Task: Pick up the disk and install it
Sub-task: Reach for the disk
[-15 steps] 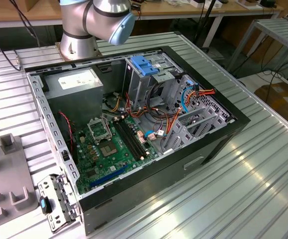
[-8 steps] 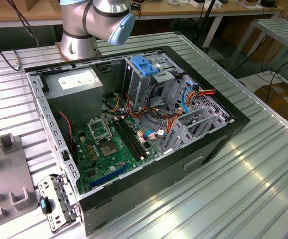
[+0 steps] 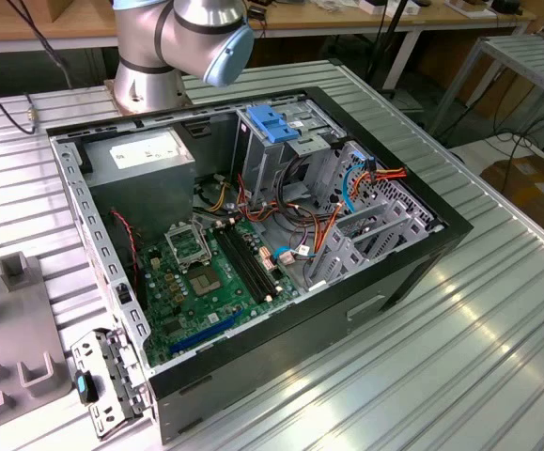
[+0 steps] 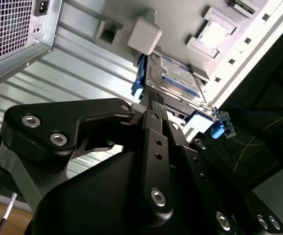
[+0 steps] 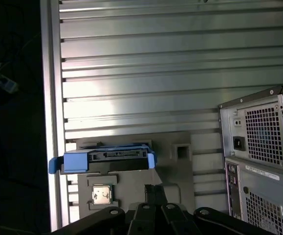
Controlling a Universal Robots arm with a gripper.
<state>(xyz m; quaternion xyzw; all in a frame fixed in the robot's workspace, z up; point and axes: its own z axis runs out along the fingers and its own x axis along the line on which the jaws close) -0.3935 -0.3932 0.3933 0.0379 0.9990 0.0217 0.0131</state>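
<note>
Disk [image 4: 180,73] on grey fixture [image 5: 175,176], computer case [image 5: 258,161] nearby; fingers [image 5: 149,193] pressed together, empty, well above disk.

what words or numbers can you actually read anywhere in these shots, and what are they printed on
No text here is readable.
Exterior view: print on the white sticker atop the grey power supply box is too small to read.
Second wrist view: the white-and-blue label on the disk is blurred.
First wrist view: the white strip sticker on the computer case is too small to read.
</note>
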